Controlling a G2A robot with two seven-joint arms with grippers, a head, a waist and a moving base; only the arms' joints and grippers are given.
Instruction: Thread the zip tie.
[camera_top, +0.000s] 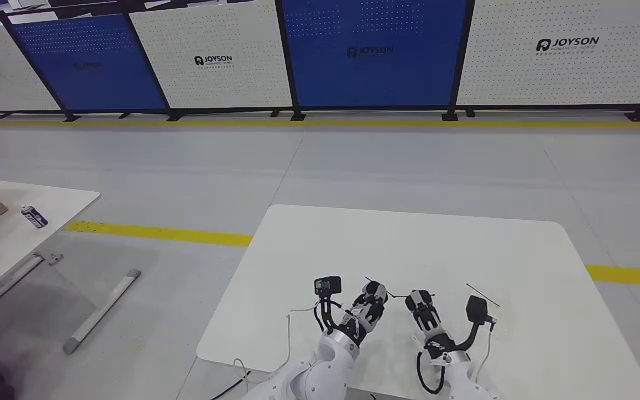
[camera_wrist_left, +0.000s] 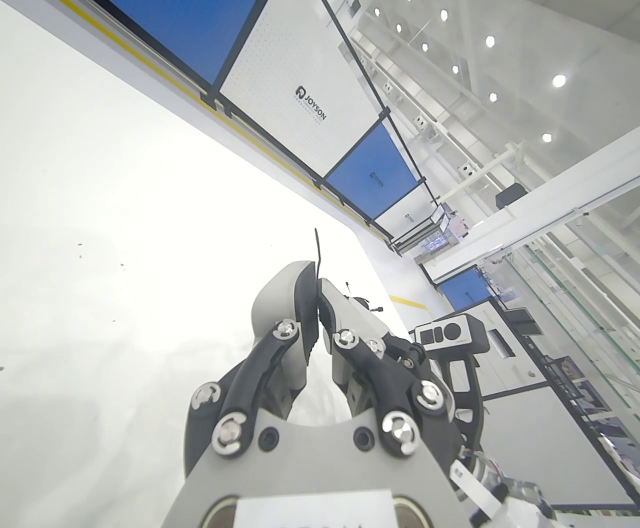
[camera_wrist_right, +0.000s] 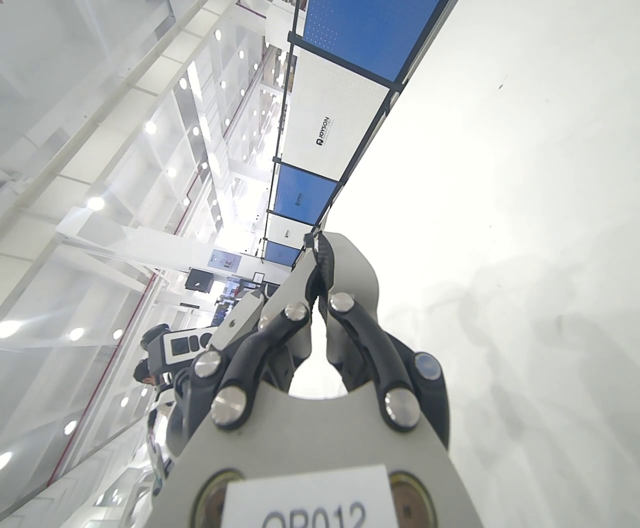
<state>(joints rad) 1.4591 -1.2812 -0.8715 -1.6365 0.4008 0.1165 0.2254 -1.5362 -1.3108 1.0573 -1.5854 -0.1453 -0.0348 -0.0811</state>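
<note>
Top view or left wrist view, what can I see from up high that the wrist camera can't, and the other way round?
Top view gives you most of the white table, and a second table off to one side. Left wrist view gives you a close look at the left pincer shut on the thin black zip tie, whose end pokes out past the fingertips, plus ceiling lights. Shared: the left pincer, the white table and the blue and white wall panels.

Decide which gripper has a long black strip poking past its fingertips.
The left gripper: the zip tie sticks out well beyond it; the right gripper shows only a short stub.
</note>
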